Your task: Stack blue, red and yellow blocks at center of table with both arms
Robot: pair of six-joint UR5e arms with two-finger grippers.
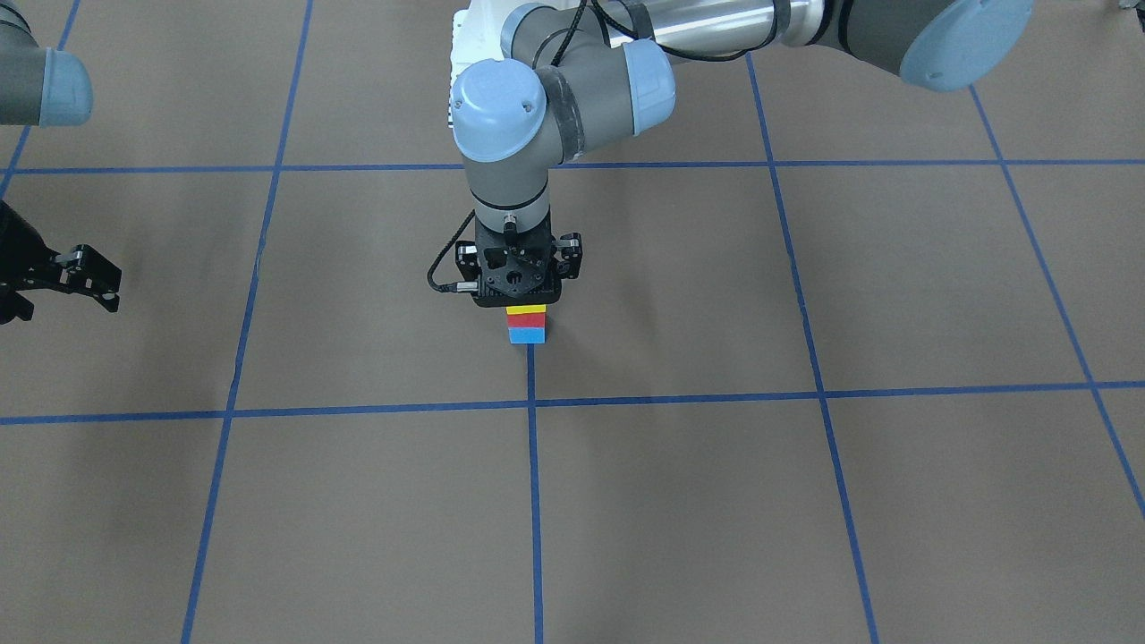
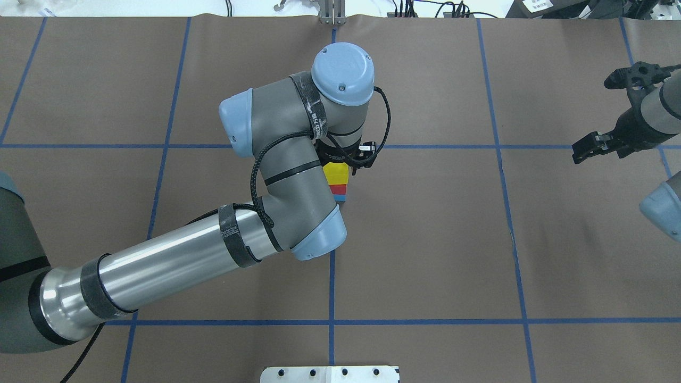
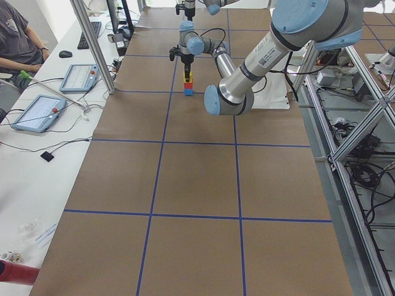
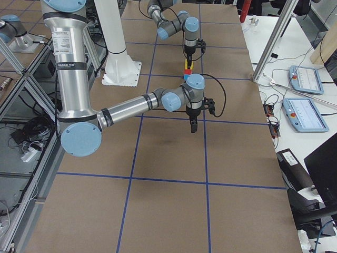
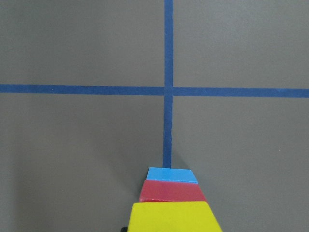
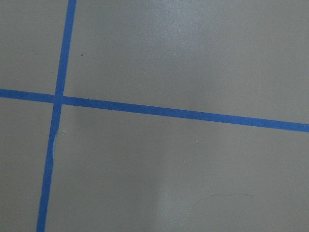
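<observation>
**Three tiers upright, top tier being released**

All three pieces stand in one upright column near the middle of the counter point(image 1: 805, 501). The blue block point(image 1: 527, 335) rests on the counter, the red block point(image 1: 526, 320) sits on it, and the yellow block point(image 1: 526, 309) is on top. The foot of the column sits on a blue tape line point(image 1: 534, 501), between two crossings of the grid.

The left fingers point(image 4: 188, 58) point straight down onto the column and are opening to release the yellow block. In the front-facing and overhead views the wrist hides the fingertips. In the overhead view the left arm point(image 2: 175, 255) enters from 8 o'clock and folds over the column.

The right fingers point(image 2: 590, 144) are released and spread wide. In the overhead view they lie between 2 and 3 o'clock from the column, well apart from it. They point down, clear of the counter surface, and the right wrist view shows a tape crossing point(image 6: 57, 99) below.

In the exterior left view an operator point(image 3: 15, 34) sits at 10 o'clock, beside the counter.
</observation>
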